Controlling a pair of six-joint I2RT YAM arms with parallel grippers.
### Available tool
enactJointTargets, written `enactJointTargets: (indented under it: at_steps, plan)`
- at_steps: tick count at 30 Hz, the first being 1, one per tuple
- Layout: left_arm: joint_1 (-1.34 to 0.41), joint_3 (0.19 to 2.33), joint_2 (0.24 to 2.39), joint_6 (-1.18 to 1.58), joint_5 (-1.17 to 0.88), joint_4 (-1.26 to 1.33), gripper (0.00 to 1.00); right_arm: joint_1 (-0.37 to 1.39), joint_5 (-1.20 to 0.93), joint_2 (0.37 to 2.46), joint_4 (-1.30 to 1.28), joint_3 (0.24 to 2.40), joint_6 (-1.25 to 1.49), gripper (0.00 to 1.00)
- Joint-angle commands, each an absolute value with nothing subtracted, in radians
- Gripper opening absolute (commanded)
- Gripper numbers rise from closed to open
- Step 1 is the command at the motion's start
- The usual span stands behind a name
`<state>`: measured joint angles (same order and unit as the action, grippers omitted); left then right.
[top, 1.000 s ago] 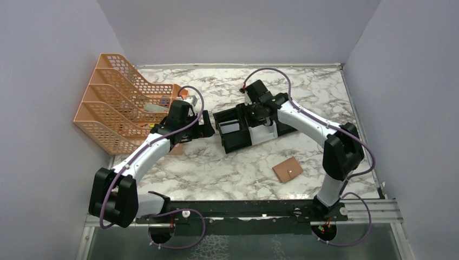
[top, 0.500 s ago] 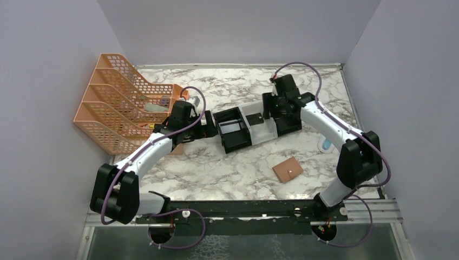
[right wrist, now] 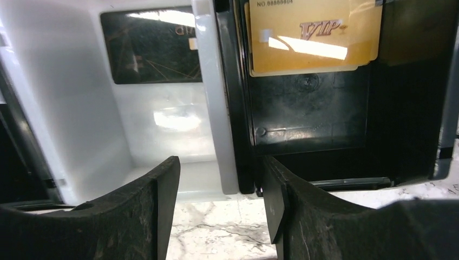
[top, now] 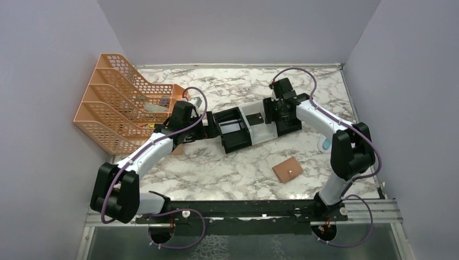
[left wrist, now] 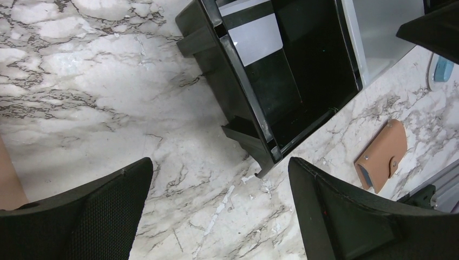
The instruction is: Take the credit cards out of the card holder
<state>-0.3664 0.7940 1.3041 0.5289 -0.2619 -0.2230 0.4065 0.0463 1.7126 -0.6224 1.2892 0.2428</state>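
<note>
The white marble-patterned table (top: 216,168) carried four things: an orange mesh file rack (top: 108,116) at its left edge, a black-and-white three-compartment tray (top: 236,145) near the middle, a tan leather card holder (top: 287,169) lying folded nearer the front, and, by the right edge, a small light-blue object (top: 325,144).

Tan card holder (top: 287,170) lies folded — credit cards (top: 230,128) in tray (top: 238,143).

The card holder (top: 287,170) is tan, the tray (top: 238,145) black-and-white, one card (left wrist: 254,39) seemingly silver.

The gold card (right wrist: 314,38) runs off the top edge; the black card (right wrist: 151,51) bears print, perhaps letters, lost in glare.
</note>
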Motion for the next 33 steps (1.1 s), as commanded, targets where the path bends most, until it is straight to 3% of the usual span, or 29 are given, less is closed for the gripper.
enactJointTargets:
  at_steps: [1,5,17,33]
  plan:
    - [-0.371,0.785,1.320,0.519,-0.300,-0.200,0.99,0.408,0.081,1.758,-0.633,1.315,0.223,0.55]
    - [-0.372,0.788,1.324,0.515,-0.302,-0.199,0.99,0.408,0.098,1.776,-0.643,1.307,0.223,0.50]
    - [-0.374,0.796,1.329,0.497,-0.292,-0.201,0.99,0.408,0.029,1.774,-0.790,1.396,0.253,0.15]
    - [-0.374,0.834,1.326,0.479,-0.289,-0.219,0.99,0.408,-0.082,1.771,-0.842,1.469,0.299,0.13]
